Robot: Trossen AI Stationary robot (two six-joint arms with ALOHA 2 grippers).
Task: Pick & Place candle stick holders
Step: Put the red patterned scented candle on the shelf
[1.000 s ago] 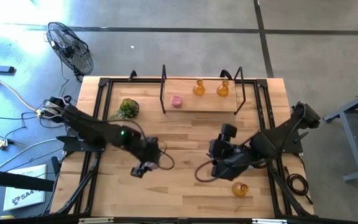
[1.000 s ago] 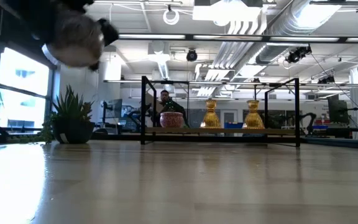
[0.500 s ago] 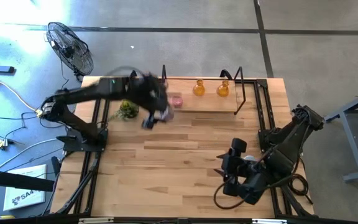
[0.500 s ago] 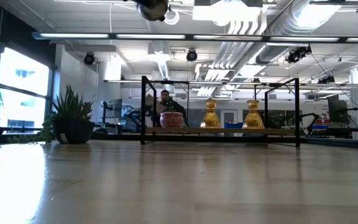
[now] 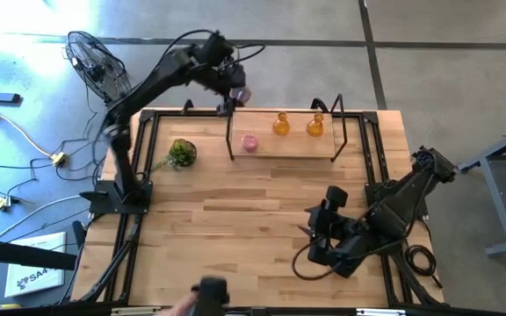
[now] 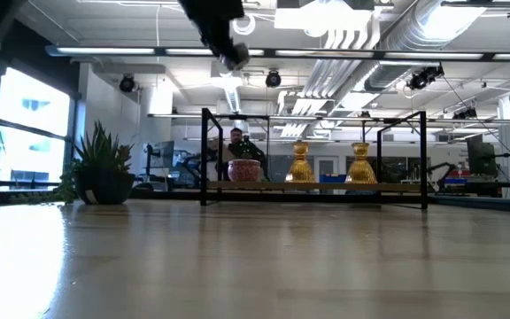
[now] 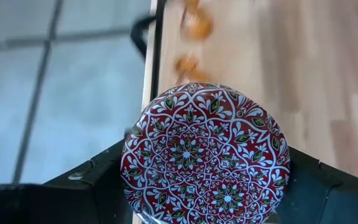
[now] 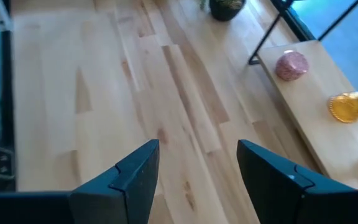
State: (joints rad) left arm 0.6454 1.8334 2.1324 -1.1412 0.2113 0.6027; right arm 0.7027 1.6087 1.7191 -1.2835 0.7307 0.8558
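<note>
Looks like mid-carry: the left end effector, upper middle of the high view, pinches a pink patterned holder just off the shelf's left end. Next it needs lowering beside the pink holder and two amber ones. Right end effector hangs spread, lower right.

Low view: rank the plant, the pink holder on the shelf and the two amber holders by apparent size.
1. plant: largest, though it stands somewhat nearer the camera than the shelf does.
2. amber holder next to the pink one and outer amber holder: they look alike, so unranked.
3. pink holder: smallest.
</note>
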